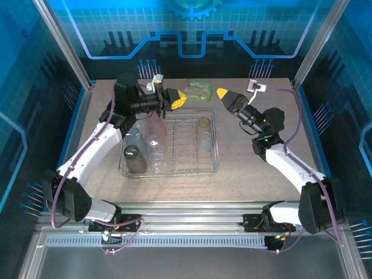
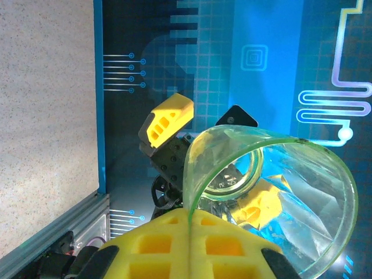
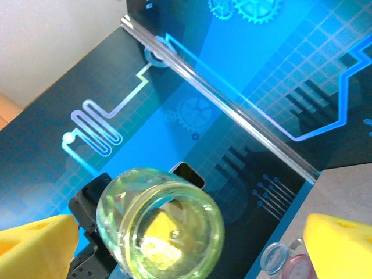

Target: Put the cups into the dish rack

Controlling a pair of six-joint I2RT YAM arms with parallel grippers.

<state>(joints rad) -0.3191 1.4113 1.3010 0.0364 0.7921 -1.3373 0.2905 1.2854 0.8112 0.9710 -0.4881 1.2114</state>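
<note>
Item: green cup [image 1: 199, 92], translucent, held off the table at the far side; in the top view it is seen just beyond the far rim of the rack [image 1: 181, 148], and its height above the table cannot be told. Orientation: laid on its side, with the long axis running left to right, the mouth turned to the left gripper [image 1: 180, 100] and the base turned to the right gripper [image 1: 222, 93]. Hold: the cup wall at the mouth is pinched between the left fingers [image 2: 174, 244], which are pressed together with only the thin rim between them. Right fingers [image 3: 35, 244]: spread wide, nothing gripped; the cup's base is seen between them and is touched by neither. Arms: both grippers are placed close to the cup, one at each end, but it is borne by the left alone. Rack: set at the middle of the table, nearer the arm bases than the cup is; several other cups [image 1: 203, 125] are stood along its left and right sides, and the middle strip is seen bare. Judgement: for a slot to be reached, the cup is to be brought toward the bases, lowered, and turned from lying to standing. The bare middle of the rack, directly on the near side of the cup, is judged the readiest place.
</note>
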